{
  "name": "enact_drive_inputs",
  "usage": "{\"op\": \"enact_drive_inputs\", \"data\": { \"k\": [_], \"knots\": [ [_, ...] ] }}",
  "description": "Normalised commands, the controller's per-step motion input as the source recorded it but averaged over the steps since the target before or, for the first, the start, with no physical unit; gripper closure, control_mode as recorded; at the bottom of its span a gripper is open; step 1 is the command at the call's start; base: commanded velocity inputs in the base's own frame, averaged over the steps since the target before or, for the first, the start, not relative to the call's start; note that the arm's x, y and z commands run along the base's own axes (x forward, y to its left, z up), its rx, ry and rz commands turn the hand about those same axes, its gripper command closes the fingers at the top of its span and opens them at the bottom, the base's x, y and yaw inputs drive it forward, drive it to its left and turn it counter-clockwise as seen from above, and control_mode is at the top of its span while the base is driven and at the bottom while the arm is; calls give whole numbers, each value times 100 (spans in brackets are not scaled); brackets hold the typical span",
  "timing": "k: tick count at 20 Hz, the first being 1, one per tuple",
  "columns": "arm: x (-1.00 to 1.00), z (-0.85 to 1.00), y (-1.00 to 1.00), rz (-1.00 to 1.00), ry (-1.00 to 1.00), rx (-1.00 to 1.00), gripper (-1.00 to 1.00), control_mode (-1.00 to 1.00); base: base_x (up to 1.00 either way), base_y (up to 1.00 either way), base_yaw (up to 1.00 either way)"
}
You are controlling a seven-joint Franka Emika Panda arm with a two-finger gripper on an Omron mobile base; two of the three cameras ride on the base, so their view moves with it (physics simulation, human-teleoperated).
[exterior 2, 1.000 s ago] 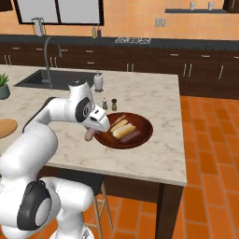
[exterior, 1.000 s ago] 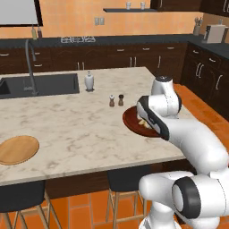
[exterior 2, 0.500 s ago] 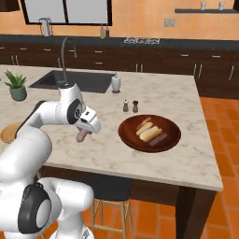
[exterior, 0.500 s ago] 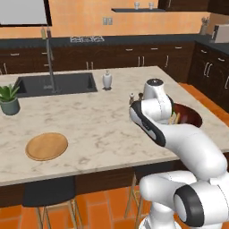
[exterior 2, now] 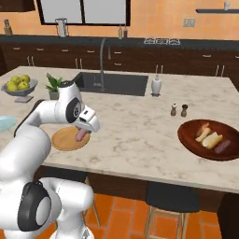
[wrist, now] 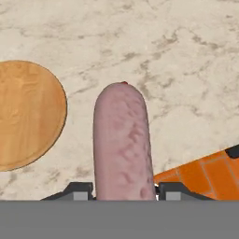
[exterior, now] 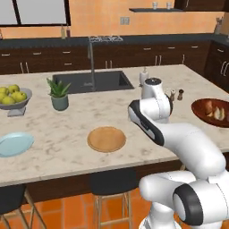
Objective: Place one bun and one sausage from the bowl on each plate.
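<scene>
Sausage (wrist: 122,140) hangs pinched between the closed-in fingers of the gripper (exterior 2: 83,132), pointing down above the counter just to the right of the tan wood plate (exterior: 106,138). The base has driven along the desk (exterior 2: 140,135): a second ago the whole view sat over the dark red-brown bowl (exterior 2: 211,139), and now both base cameras look at the plate instead, so the shift is the camera's, not the things'. The bowl now lies well off to the right of the tan plate, with two pale buns (exterior 2: 208,136) and another sausage (exterior 2: 222,146) in it. That suggests the carry is nearly done and the release onto the tan plate comes next; the plate is bare, so no step of the task is finished yet. From the hand camera the sausage sits beside the plate's rim, not squarely over it, so a small move toward the plate's middle seems needed first. Beyond the tan plate to the left lies the pale blue plate (exterior: 15,144), also bare. Behind it stands a grey fruit bowl (exterior: 14,99), and a potted plant (exterior: 59,93) sits nearer the sink (exterior: 94,80).
</scene>
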Motion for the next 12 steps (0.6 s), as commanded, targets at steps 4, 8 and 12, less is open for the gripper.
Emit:
{"op": "enact_drive_inputs", "data": {
  "k": [4,8,12],
  "knots": [
    [0,0,0,0,0,0,100,100,25,100,-6],
    [0,0,0,0,0,0,100,100,23,76,-2],
    [36,-3,0,3,1,0,100,-100,0,1,0]
  ]
}}
